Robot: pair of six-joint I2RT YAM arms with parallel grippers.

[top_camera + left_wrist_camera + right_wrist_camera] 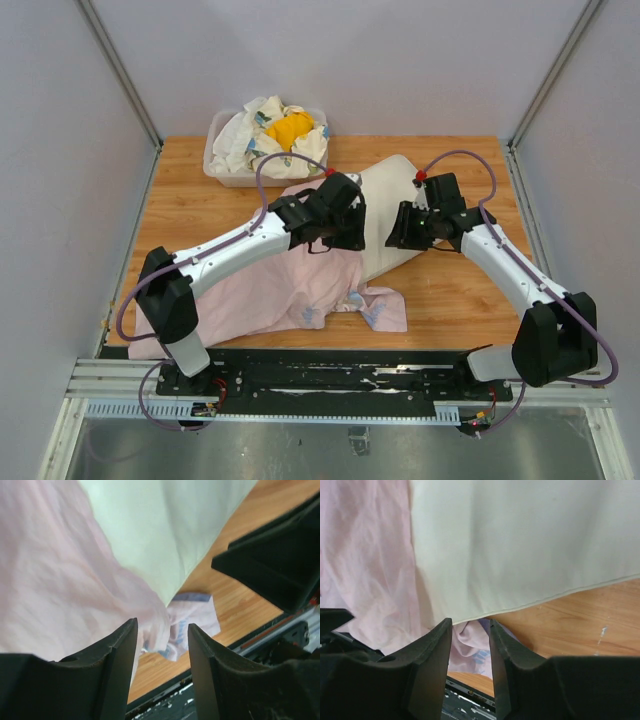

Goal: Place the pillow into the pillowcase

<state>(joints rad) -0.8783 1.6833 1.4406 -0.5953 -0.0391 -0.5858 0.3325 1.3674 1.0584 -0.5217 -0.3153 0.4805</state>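
The cream-white pillow [392,195] lies slantwise at the table's middle, its near-left end inside the pillowcase [270,280]. The pillowcase is spread pink side out toward the near left, with blue print showing at its crumpled near corner [378,314]. My left gripper [340,232] hovers open and empty over the pillowcase mouth. In the left wrist view [161,630] the pillow [160,530] and pink cloth [50,580] lie below it. My right gripper [405,235] is open over the pillow's near edge. In the right wrist view [470,625] the pillow [520,545] and pillowcase [365,570] show.
A clear plastic bin [222,170] at the back left holds white floral cloths and a yellow cloth [290,128]. The two gripper heads are close together, and the right one shows in the left wrist view [280,565]. Bare wood [470,290] lies to the right of the pillow.
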